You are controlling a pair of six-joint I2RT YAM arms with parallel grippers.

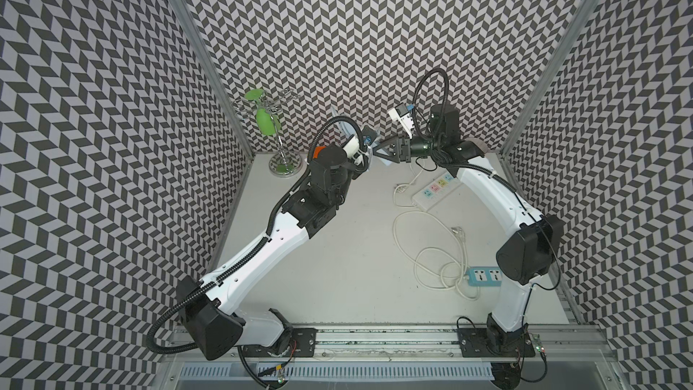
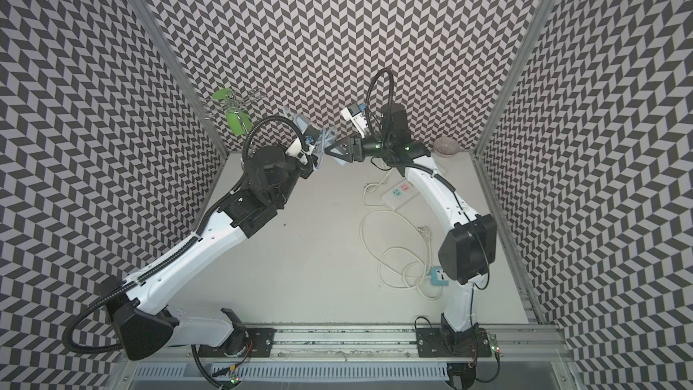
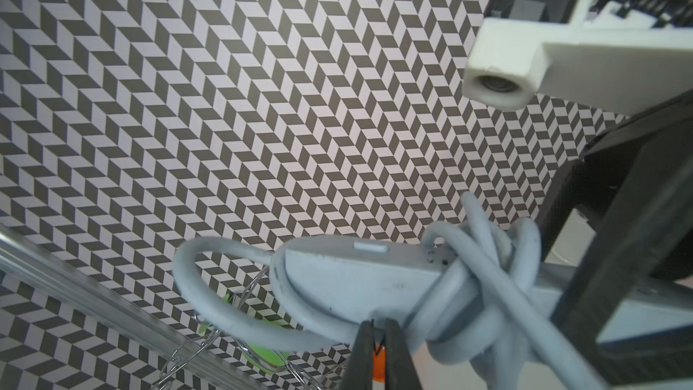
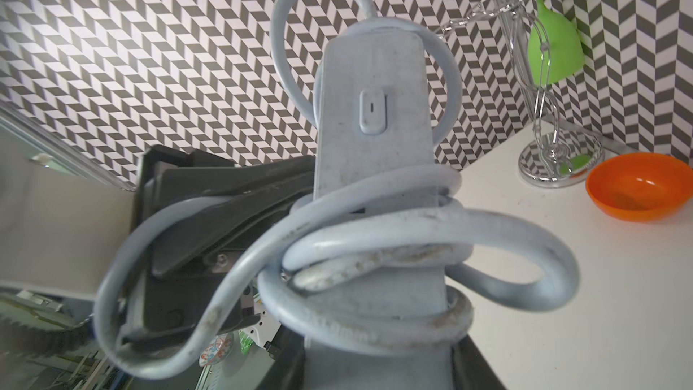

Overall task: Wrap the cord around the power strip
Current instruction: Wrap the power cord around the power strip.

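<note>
The power strip (image 4: 371,144) is held up off the desk (image 1: 337,256) near the back wall, between the two arms. It is a slim, flat-sided bar of matte pale blue-grey plastic with rounded corners and an oblong push switch (image 4: 372,110) near its free end.

The right gripper (image 1: 377,148) is clamped on the bar's other end, its black angular fingers (image 3: 618,256) pressed against the flat faces.

The cord (image 4: 412,241), a thick round rubbery cable of the same pale colour, lies in several overlapping turns around the middle of the strip. Its skin is scuffed, with whitish worn patches. Slack loops bulge out to either side of the coil, and one smooth arch curves over the switch end.

The left gripper (image 3: 378,335) has its thin dark fingers drawn together, tips right at the cord. Whether they pinch it cannot be told.

On the desk below lie a wide white strip (image 1: 437,191) with pastel sockets and a short teal strip (image 1: 485,276), with a thin cream cord (image 1: 431,256) in loose curls between them. A glossy orange bowl (image 4: 641,189) sits just beside a chrome wire stand (image 4: 543,144) carrying a green cup (image 4: 555,50).
</note>
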